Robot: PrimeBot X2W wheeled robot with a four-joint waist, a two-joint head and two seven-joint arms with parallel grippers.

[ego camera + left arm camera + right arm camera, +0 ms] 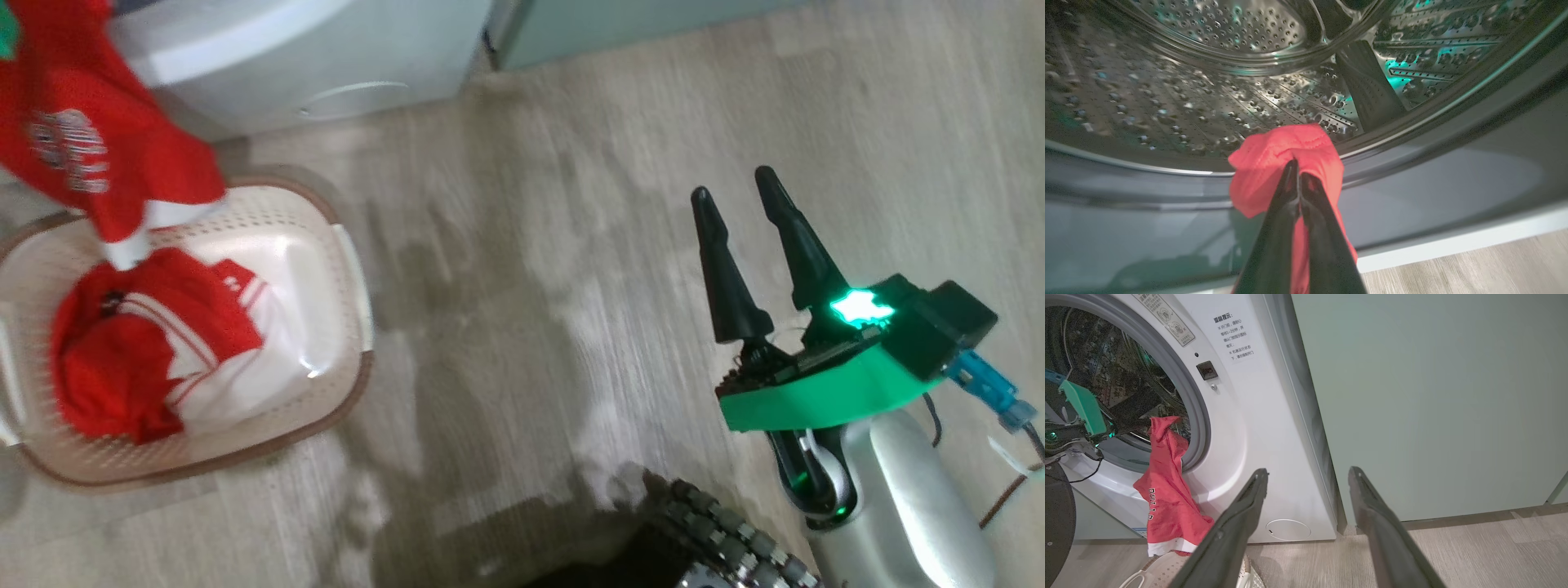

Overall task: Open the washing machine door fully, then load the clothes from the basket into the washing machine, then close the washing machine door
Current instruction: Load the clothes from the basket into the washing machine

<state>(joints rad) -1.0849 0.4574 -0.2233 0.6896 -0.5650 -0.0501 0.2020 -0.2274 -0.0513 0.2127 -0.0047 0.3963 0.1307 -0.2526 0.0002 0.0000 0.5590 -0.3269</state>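
Observation:
My left gripper (1295,163) is shut on a red garment (1274,155) at the lip of the washing machine's steel drum (1208,102). In the right wrist view that garment (1167,490) hangs from the left gripper (1152,421) over the grey gasket, down the white washing machine (1249,416). Its lower end (82,139) dangles above the cream basket (351,269), where more red and white clothes (139,359) lie. A black curved edge (1057,522) looks like the door, swung open. My right gripper (743,192) is open over bare floor, holding nothing.
A pale green cabinet (1433,396) stands right of the machine. Wood-look floor (531,245) stretches between the basket and my right arm. The robot's wheeled base (718,539) shows at the bottom of the head view.

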